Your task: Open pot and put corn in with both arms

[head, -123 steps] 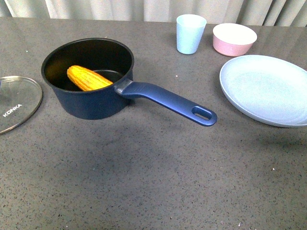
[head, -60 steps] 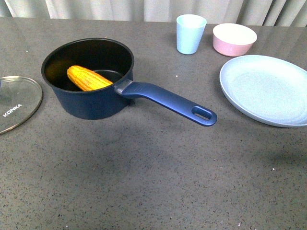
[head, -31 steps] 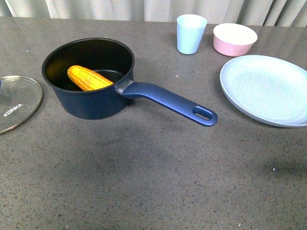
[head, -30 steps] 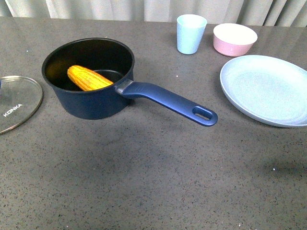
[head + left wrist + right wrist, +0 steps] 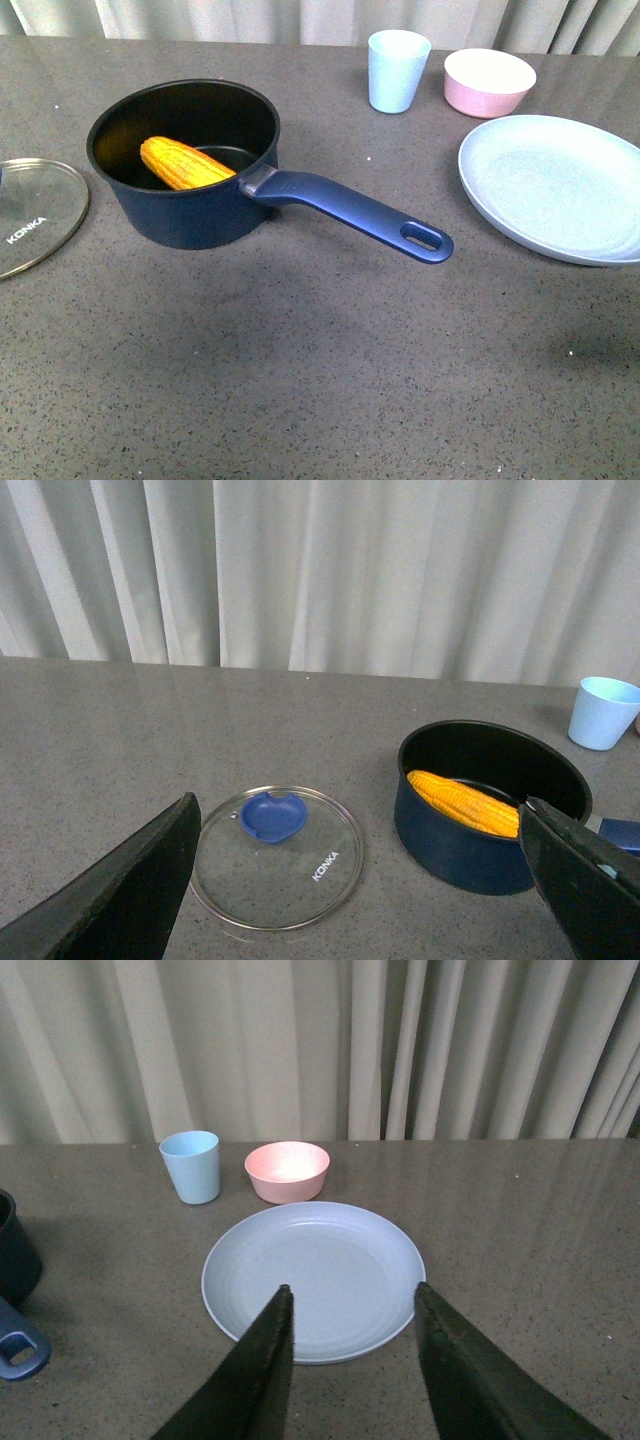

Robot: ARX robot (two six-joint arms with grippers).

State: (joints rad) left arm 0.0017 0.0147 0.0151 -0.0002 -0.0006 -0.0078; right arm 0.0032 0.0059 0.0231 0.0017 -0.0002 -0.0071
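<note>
Corn is in, job looks done

We see one pot [image 5: 185, 165] with its one lid [image 5: 276, 855] off beside it on the desk [image 5: 320, 360]. One corn [image 5: 185, 164] lies inside. Our left tool [image 5: 355, 880] and right tool [image 5: 350, 1345] are both spread apart, holding nothing. Nothing seems left.

corn [image 5: 463, 802] in pot [image 5: 487, 820], lid [image 5: 276, 856] beside
</note>
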